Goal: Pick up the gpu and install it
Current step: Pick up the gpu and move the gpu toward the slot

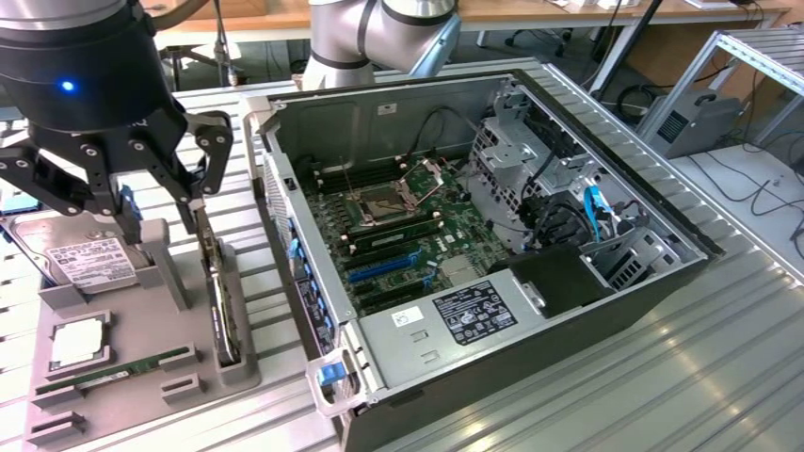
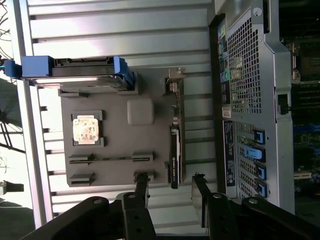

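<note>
Over the gray parts tray (image 1: 151,325), your gripper (image 1: 164,226) hangs w/ jaws spread wide, nothing held. You've got the gpu (image 1: 224,301) standing on edge in the tray slot nearest the open PC case (image 1: 377,122), just under the fingers (image 1: 201,193).

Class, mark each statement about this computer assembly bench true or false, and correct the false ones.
1. The black robot gripper is open and holds nothing. True.
2. The thin black graphics card with a silver bracket is seated in the green motherboard. False: it stands on edge in the grey holder tray, beside the case.
3. The dark metal computer case lies open, with its motherboard exposed. True.
4. The silver hard drive with a white label lies inside the case. False: it rests on the grey holder tray.
</note>
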Available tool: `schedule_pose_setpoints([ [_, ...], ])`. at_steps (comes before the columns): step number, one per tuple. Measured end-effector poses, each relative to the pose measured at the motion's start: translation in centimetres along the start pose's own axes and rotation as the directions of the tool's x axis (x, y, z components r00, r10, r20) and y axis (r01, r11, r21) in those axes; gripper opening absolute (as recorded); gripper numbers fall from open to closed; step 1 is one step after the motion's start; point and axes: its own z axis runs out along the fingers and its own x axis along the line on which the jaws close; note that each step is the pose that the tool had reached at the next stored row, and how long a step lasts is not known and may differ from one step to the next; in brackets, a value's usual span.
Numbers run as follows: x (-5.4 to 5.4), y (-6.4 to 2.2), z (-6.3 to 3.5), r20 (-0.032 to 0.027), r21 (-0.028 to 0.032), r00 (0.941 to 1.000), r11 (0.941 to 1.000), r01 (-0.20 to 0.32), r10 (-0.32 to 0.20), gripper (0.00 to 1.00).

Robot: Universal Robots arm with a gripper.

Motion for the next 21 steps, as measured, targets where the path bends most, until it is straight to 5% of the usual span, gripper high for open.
schedule_pose_setpoints([
  [21,-0.09,0.01,0.49,0.0000,0.0000,1.0000,1.0000,0.000,0.000,0.48],
])
